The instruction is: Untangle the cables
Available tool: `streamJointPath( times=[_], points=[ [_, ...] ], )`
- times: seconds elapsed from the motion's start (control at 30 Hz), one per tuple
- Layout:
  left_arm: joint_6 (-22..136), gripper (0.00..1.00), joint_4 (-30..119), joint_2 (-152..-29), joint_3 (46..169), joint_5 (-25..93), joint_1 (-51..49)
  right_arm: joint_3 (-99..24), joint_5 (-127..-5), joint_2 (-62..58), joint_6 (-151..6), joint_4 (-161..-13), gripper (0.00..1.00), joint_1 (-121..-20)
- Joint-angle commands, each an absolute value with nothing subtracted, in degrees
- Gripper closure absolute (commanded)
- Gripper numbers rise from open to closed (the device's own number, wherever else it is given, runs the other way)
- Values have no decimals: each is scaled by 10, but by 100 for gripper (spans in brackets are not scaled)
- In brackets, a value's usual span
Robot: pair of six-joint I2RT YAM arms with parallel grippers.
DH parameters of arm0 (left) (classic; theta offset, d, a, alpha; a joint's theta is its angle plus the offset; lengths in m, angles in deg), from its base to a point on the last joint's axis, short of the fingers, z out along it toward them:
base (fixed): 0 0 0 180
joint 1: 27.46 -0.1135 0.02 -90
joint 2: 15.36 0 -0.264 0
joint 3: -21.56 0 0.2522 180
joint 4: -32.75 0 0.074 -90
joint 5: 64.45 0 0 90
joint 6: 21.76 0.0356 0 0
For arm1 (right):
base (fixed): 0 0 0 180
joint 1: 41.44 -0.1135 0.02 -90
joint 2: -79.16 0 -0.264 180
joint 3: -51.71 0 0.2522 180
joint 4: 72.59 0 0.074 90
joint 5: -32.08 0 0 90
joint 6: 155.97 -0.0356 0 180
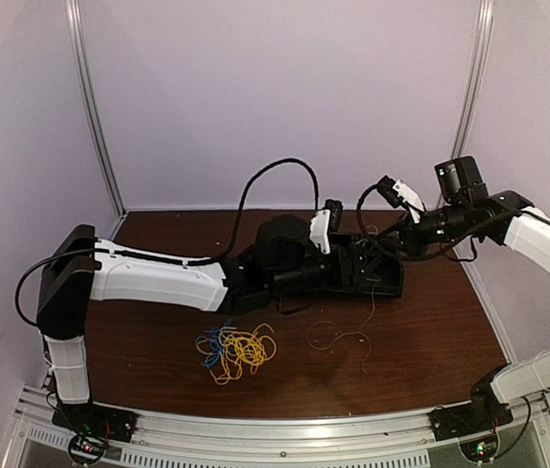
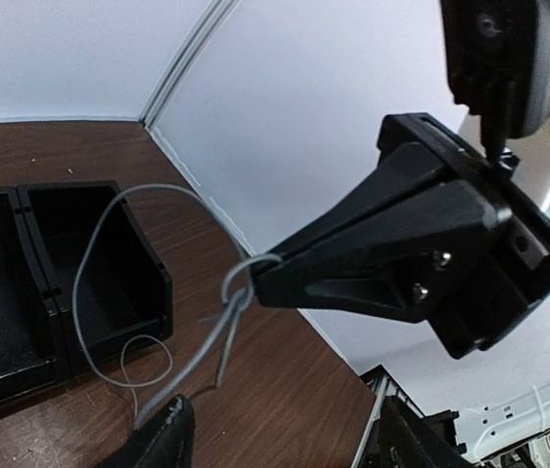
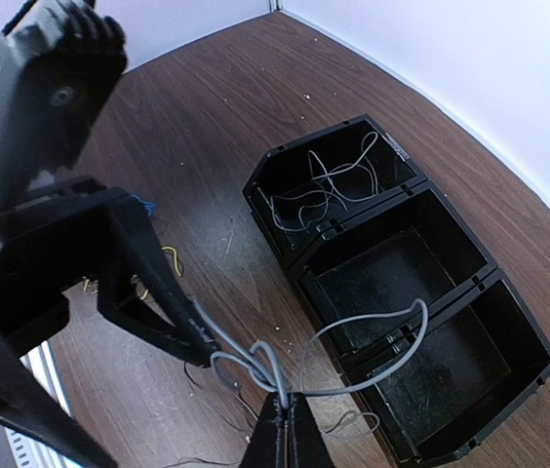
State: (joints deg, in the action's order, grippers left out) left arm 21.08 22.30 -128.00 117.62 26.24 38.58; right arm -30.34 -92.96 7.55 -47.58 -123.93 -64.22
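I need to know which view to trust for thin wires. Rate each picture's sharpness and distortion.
Top external: soft and purple-tinted; the yellow and blue bundle's loops can be made out, but loose thin strands barely resolve. Left wrist: wide-angle bend curves the wall post, but the grey cable is crisp. Right wrist: the black tray is sharp; the left gripper looms close, its upper body blurred.

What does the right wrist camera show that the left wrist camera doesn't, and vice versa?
Only right wrist: all three compartments of the black tray, with loose grey cables lying in the end one. Only left wrist: the right fingers at full length, closed at the knot. Both: the knotted grey cable strung between the left fingers and the right fingers, plus part of the tray.
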Motion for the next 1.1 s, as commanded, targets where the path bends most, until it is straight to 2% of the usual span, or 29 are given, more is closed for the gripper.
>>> streamJointPath(
  times=[0.0, 0.17, 0.3, 0.4, 0.57, 0.63, 0.77, 0.9, 1.07],
  points=[
    [206, 34, 234, -1300, 1202, 219, 376, -323, -968, 92, -487, -1242, 100, -645],
    [225, 36, 228, -1315, 1218, 210, 372, -321, -998, 89, -488, -1251, 100, -646],
    [245, 44, 230, -1322, 1228, 196, 370, -318, -1015, 88, -492, -1253, 100, -646],
    [261, 57, 231, -1321, 1230, 182, 369, -317, -1015, 88, -493, -1254, 100, -646],
    [284, 92, 250, -1317, 1236, 182, 370, -313, -996, 87, -502, -1243, 100, -646],
    [296, 100, 261, -1308, 1232, 211, 371, -314, -973, 88, -506, -1234, 100, -643],
    [333, 100, 272, -1262, 1186, 266, 380, -314, -927, 81, -511, -1223, 100, -638],
    [368, 100, 231, -1177, 1090, 317, 383, -301, -899, 67, -514, -1212, 100, -631],
    [394, 100, 168, -1089, 994, 285, 383, -297, -912, 60, -517, -1208, 100, -626]
  ],
)
